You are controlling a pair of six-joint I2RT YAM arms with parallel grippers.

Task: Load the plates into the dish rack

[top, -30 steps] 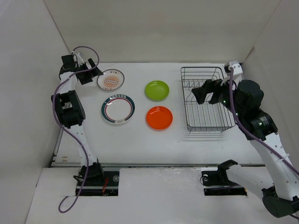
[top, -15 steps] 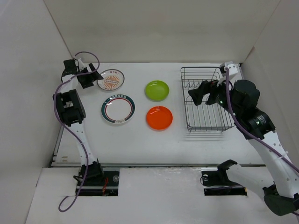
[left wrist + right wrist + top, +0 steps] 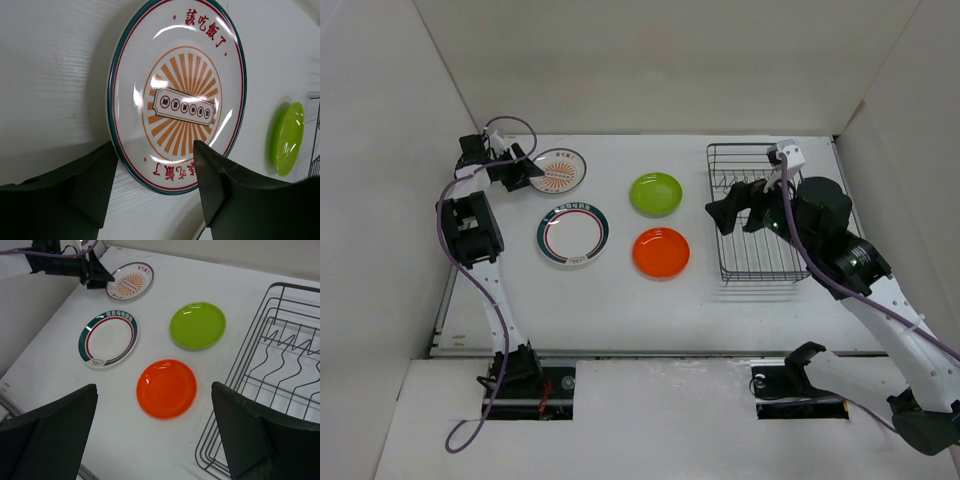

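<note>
Four plates lie flat on the white table: a sunburst plate [image 3: 558, 170] [image 3: 175, 95], a larger green-and-red ringed plate [image 3: 572, 234] [image 3: 108, 338], a lime green plate [image 3: 656, 193] [image 3: 198, 324] and an orange plate [image 3: 661, 253] [image 3: 166, 388]. My left gripper [image 3: 527, 172] [image 3: 154, 145] sits low at the sunburst plate's left rim, jaws partly drawn in, one on each side of the rim with a gap showing. The black wire dish rack [image 3: 770, 270] [image 3: 280, 370] stands at the right. Above its left edge hovers my right gripper [image 3: 735, 212] [image 3: 154, 387], wide open and holding nothing.
White walls close in the table at the left, back and right. The left arm's purple cable [image 3: 450, 190] loops beside the left wall. No plate stands in the rack.
My left gripper has come down onto the sunburst plate's rim and its jaws have narrowed. The right arm has swung left across the rack toward the plates.
</note>
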